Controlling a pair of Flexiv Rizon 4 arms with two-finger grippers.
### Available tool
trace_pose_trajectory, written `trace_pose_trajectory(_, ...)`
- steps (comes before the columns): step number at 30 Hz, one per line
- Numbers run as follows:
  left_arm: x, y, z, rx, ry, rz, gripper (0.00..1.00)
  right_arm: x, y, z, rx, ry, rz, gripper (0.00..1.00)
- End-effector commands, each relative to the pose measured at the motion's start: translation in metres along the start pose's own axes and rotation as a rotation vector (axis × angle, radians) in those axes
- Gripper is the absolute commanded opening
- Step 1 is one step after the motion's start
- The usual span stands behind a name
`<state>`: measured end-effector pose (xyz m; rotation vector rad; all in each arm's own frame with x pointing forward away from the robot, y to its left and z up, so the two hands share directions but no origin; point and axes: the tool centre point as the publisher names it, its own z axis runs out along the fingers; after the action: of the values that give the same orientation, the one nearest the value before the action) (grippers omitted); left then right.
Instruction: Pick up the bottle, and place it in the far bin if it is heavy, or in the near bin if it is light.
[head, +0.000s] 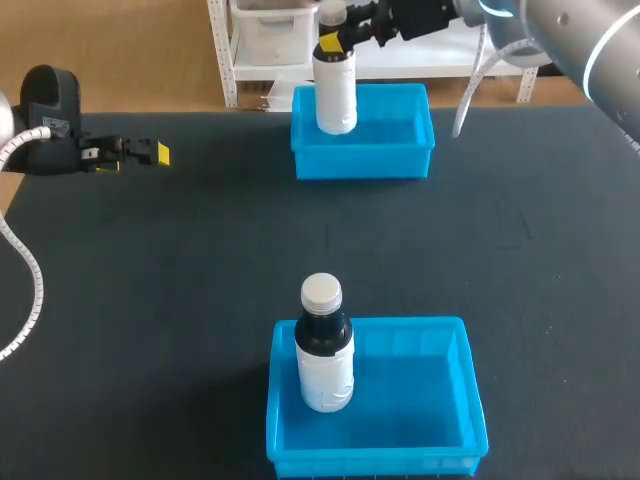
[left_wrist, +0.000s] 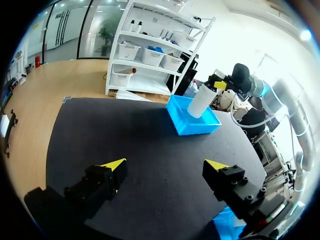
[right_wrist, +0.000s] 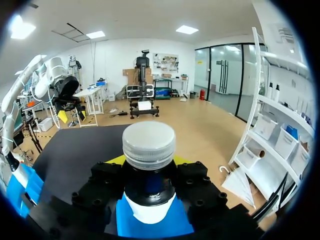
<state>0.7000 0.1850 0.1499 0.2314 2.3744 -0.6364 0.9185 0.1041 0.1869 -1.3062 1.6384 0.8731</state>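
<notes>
The far bin (head: 365, 162) looks glossy plastic, the table (head: 200, 260) matt.

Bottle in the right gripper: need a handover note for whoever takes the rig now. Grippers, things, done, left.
Right gripper: shut on the neck of the white bottle, which is upright with its lower part inside the far bin. Cannot tell if it rests on the bin floor.
Left gripper: open, holds nothing, over the table at its left side, apart from both bins.
A second bottle stands upright in the near bin, not touched by either gripper.
Done: bottle picked up and brought to the far bin.
Left: release it there and pull the right arm clear.
</notes>
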Motion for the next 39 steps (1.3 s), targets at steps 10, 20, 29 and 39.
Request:
trace_pose_trajectory(10, 0.0, 0.0, 0.0, 0.0, 0.0, 0.0, 1.0, 0.004, -0.017, 0.018, -0.044, 0.001, -0.001, 0.0)
trace_pose_trajectory(20, 0.0, 0.0, 0.0, 0.0, 0.0, 0.0, 1.0, 0.017, -0.023, 0.031, -0.056, -0.014, 0.01, 0.0)
trace_pose_trajectory(29, 0.0, 0.0, 0.0, 0.0, 0.0, 0.0, 1.0, 0.032, -0.027, 0.039, -0.067, -0.021, 0.025, 0.0)
trace_pose_trajectory(39, 0.0, 0.0, 0.0, 0.0, 0.0, 0.0, 1.0, 0.042, -0.026, 0.041, -0.074, -0.016, 0.04, 0.0)
